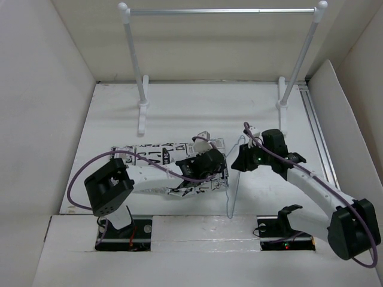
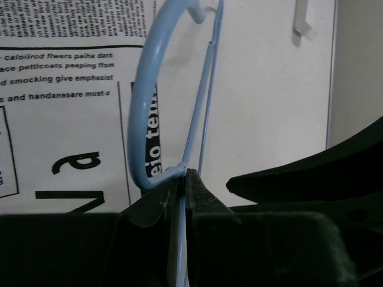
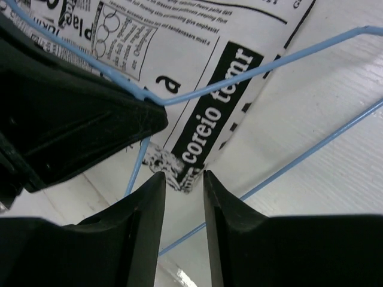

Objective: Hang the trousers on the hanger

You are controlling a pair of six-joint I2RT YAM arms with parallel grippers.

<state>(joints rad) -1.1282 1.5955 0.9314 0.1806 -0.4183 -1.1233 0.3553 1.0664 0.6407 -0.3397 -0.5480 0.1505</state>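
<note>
**Left arm hides much of the trousers [image 1: 152, 154]**

White with black newsprint, they lie on the table [image 1: 191, 113] before the rack [image 1: 221, 11]. The wire-thin blue hanger [image 2: 140, 107], faint from above, is pinched below its hook by the left hand [image 2: 184, 179]. The right hand [image 3: 182, 179] stands apart.

Top view: left arm [image 1: 149, 177] covers the middle of the trousers [image 1: 152, 152], and the hanger [image 1: 232, 185] is thin but can be traced between and below the grippers. Left wrist: the hook is cut off at the top edge and the wire disappears inside the left gripper [image 2: 184, 191]. Right wrist: hanger wires and trousers run off frame.
</note>
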